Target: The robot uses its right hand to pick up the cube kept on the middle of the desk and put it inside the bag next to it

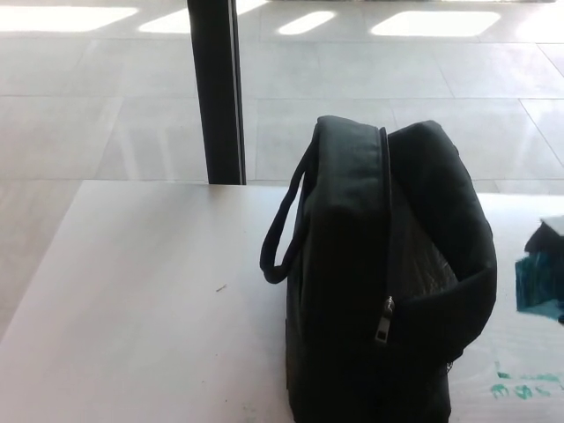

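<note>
A black bag [352, 264] stands upright on the white desk [132, 300], its zipper open along the top and a carry handle [282, 238] hanging on its left side. At the picture's right edge a teal cube [539, 286] hangs above the desk, level with the bag's right side. My right hand [548, 238] sits on top of it, shut on it, and is mostly cut off by the frame edge. My left hand does not show.
Green marks [524, 385] lie on the desk below the cube. A black pillar [216, 88] rises behind the desk's far edge, with tiled floor beyond. The bag's zipper pull [384, 322] hangs at its front.
</note>
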You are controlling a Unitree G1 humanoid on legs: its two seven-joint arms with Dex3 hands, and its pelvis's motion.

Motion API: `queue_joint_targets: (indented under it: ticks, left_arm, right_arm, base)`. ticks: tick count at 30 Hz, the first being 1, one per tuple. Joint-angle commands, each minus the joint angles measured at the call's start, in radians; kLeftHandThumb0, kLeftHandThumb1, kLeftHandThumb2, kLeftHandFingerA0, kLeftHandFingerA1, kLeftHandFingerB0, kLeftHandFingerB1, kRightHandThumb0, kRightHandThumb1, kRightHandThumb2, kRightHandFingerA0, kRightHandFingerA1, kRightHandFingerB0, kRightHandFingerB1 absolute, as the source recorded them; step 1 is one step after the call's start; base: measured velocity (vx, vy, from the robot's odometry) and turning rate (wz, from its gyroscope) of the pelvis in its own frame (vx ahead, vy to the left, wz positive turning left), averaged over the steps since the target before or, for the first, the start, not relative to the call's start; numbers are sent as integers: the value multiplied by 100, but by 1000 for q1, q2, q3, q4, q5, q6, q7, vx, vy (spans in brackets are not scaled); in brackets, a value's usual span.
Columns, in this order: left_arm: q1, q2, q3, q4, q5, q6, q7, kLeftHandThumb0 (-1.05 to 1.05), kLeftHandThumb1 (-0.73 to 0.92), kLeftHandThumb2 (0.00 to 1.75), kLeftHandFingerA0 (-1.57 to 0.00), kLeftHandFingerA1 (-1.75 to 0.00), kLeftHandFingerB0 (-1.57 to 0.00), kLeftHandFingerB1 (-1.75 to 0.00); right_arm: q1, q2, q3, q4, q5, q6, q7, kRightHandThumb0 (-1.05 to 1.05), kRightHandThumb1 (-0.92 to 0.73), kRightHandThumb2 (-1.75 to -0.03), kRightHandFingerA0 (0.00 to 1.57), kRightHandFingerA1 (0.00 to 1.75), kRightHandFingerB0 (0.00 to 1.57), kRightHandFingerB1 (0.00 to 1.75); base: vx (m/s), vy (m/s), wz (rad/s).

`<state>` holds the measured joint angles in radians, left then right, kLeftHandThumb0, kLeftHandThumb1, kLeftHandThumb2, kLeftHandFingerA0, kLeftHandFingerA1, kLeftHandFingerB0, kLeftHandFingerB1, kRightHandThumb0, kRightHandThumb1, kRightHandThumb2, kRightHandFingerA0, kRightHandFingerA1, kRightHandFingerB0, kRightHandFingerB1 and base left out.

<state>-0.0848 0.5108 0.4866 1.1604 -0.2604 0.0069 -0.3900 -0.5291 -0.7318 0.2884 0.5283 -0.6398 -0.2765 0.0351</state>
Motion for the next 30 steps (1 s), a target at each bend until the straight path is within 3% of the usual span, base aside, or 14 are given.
queue_joint_targets:
  ticks: [1,2,5,6,10,11,18,19,20,21,22,24,25,30]
  left_arm:
    - [15,22,3,8,-6,-11,8,-105,2,111,-46,-121,-15,-101]
    - [16,22,2,6,-6,-10,7,-105,3,112,-47,-122,-15,-101]
    - [17,23,-2,12,-1,-20,2,-100,3,110,-45,-117,-13,-97]
    - [15,24,-4,18,1,-25,4,-89,5,108,-42,-109,-15,-92]
    - [21,18,10,8,-16,-5,9,-88,4,107,-42,-110,-15,-93]
    - [21,19,9,9,-15,-6,5,-105,63,93,-29,-155,-24,-142]
    - [29,15,7,-9,-14,-13,1,-105,63,93,-30,-155,-26,-146]
    - [29,15,6,-7,-12,-15,5,-90,5,108,-36,-107,-16,-94]
    - [26,17,7,1,-12,-15,1,-86,2,106,-39,-107,-19,-94]
    - [25,17,7,2,-13,-16,1,-86,2,106,-39,-107,-19,-94]
    - [24,17,9,1,-15,-13,3,-90,3,107,-40,-110,-15,-94]
    - [24,17,11,0,-17,-8,3,-90,3,107,-40,-110,-15,-94]
    - [25,19,9,3,-14,-10,-1,-90,5,109,-38,-109,-11,-92]
    - [21,20,3,19,-7,-19,3,-90,7,109,-36,-107,-13,-92]
  right_arm:
    - [-70,-25,-82,2,52,-59,-28,-15,-68,-89,75,168,66,148]
    - [-99,-21,-100,26,74,-75,-27,-15,-62,-99,81,168,70,147]
    - [-147,-13,-128,58,89,-90,-17,-14,-62,-101,76,164,71,147]
    - [-160,-13,-138,50,97,-87,-6,-15,-63,-102,77,167,71,148]
    - [-212,26,-171,30,141,-99,4,-20,-59,-109,77,171,70,156]
    - [-214,32,-174,13,139,-112,-10,-18,-56,-114,79,173,71,157]
    - [-198,98,-181,-256,195,-16,115,-16,-58,-110,84,175,71,160]
    - [-196,104,-171,-302,204,-7,147,-24,-56,-111,114,137,92,124]
    - [-192,114,-159,-340,209,-36,154,-14,-57,-106,86,175,70,160]
    - [-192,117,-159,-343,208,-36,156,-14,-57,-106,86,175,70,160]
    - [-194,122,-146,-352,202,-53,159,-29,-56,-110,116,136,95,124]
    - [-190,127,-130,-376,195,-74,166,-29,-56,-110,116,136,95,124]
    - [-184,127,-116,-402,195,-78,186,-25,-64,-95,86,175,69,162]
    - [-177,130,-106,-441,200,-77,219,-22,-61,-97,86,175,67,165]
  base:
    - [0,0,0]
    - [0,0,0]
    - [0,0,0]
    - [0,0,0]
    - [0,0,0]
    - [0,0,0]
    - [0,0,0]
    - [0,0,0]
    - [0,0,0]
    - [0,0,0]
    - [0,0,0]
    - [0,0,0]
    - [0,0,0]
    - [0,0,0]
